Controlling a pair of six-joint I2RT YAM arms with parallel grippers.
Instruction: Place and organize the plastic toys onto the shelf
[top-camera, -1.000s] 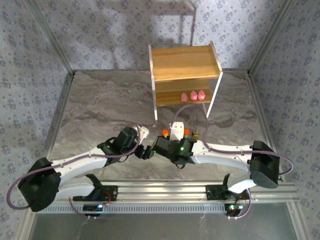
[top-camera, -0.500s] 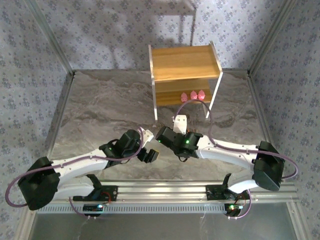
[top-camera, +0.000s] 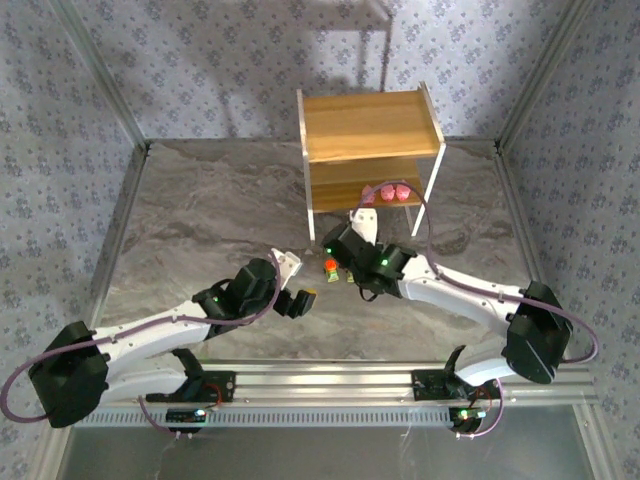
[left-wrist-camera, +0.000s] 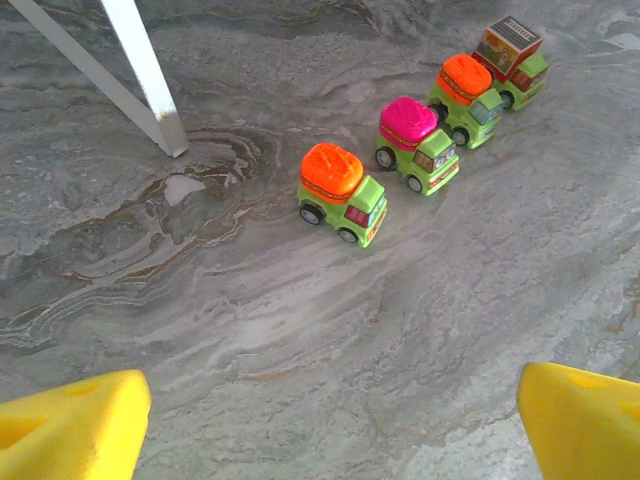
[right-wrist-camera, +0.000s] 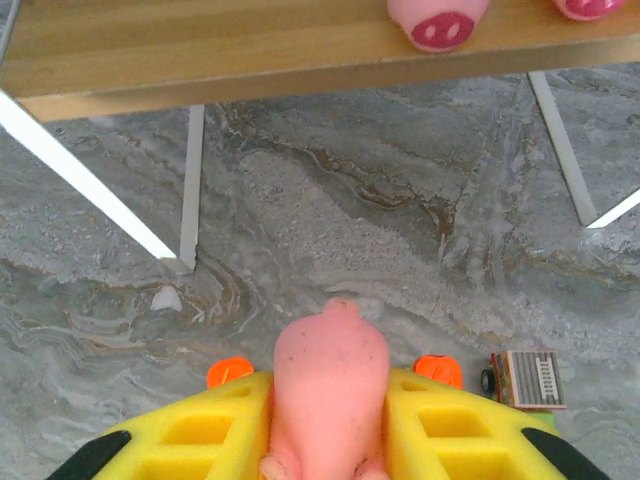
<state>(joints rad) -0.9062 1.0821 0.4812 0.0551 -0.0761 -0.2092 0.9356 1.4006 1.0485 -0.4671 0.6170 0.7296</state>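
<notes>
Moving: right claw (right-wrist-camera: 328, 425) neared the shelf (right-wrist-camera: 200, 45) — clenched on a pink pig (right-wrist-camera: 330, 365), maybe the last.
Left claw (left-wrist-camera: 330, 420): hung released.

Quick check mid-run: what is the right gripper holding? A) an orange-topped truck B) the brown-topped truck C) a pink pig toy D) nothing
C: the right gripper is clamped on a pink pig toy in front of the shelf, while the four trucks sit on the table.
</notes>
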